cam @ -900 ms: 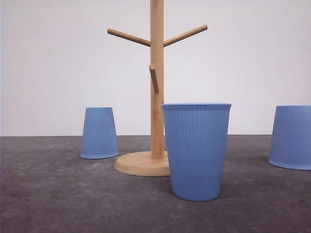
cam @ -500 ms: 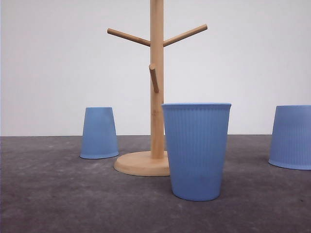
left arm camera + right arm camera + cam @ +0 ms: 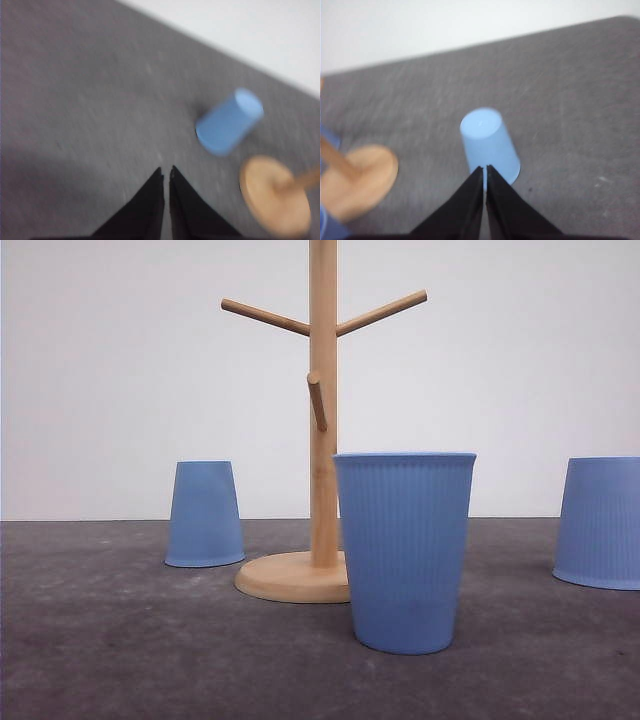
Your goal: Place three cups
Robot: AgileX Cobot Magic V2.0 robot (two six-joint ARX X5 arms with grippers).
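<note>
Front view: nearest cup (image 3: 404,552) upright, rim up.

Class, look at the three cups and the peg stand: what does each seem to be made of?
The three cups: probably matte light-blue plastic, judging by uniform colour and fine moulded ribbing. The peg stand: pale wood, smooth finish, with a warm tan tone; grain too faint to confirm.

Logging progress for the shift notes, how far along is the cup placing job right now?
Nothing looks placed yet. All three pegs of the wooden rack are bare. One cup stands upright in front; the left cup and right cup sit upside down on the table. The left hand and right hand are shut, holding nothing.
</note>
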